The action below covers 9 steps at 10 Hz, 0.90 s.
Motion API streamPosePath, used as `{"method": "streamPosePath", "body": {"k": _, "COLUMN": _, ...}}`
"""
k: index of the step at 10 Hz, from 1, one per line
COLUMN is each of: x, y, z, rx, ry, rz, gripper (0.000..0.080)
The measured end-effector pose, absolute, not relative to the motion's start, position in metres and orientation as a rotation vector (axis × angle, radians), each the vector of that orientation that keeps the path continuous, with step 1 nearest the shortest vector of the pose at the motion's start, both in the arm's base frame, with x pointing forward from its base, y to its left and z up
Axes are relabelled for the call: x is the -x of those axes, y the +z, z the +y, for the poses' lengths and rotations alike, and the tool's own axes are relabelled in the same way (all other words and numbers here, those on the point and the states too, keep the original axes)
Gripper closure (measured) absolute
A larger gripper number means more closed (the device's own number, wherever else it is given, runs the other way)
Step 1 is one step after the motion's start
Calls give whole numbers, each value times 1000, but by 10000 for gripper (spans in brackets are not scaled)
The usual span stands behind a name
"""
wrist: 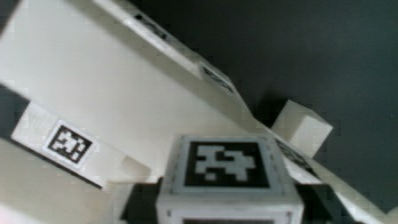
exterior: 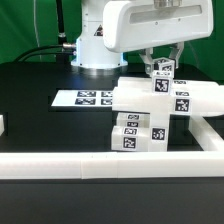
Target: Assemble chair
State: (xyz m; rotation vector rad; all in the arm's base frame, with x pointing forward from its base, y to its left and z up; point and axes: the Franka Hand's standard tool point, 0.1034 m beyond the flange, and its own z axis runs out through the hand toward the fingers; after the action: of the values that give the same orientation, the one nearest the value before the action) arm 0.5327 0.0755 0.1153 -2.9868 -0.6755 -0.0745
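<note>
The partly joined chair (exterior: 150, 112) stands at the exterior view's right: white blocky pieces with several black-and-white tags, a wide panel lying across upright parts. My gripper (exterior: 160, 66) hangs just above its far top and is shut on a small white tagged chair piece (exterior: 161, 69). In the wrist view this chair piece (wrist: 228, 168) shows its tag face and sits between my dark fingers (wrist: 143, 198). My gripper (wrist: 222, 200) holds it over the chair's large white panel (wrist: 125, 90). Whether the piece touches the chair below, I cannot tell.
The marker board (exterior: 88, 98) lies flat on the black table to the left of the chair. A long low white border rail (exterior: 90, 166) runs along the front and turns back at the right (exterior: 205, 130). The robot base (exterior: 95, 45) stands behind.
</note>
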Motion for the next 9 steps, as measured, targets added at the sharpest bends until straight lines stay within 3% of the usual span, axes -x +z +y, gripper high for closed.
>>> {"method": "streamPosePath", "body": {"k": 4, "x": -533, "y": 116, "z": 76, "rx": 3027, "ry": -69, "rz": -439, "gripper": 517}}
{"method": "streamPosePath", "body": {"k": 9, "x": -521, "y": 115, "z": 78, "rx": 3018, "ry": -93, "rz": 378, "gripper": 517}}
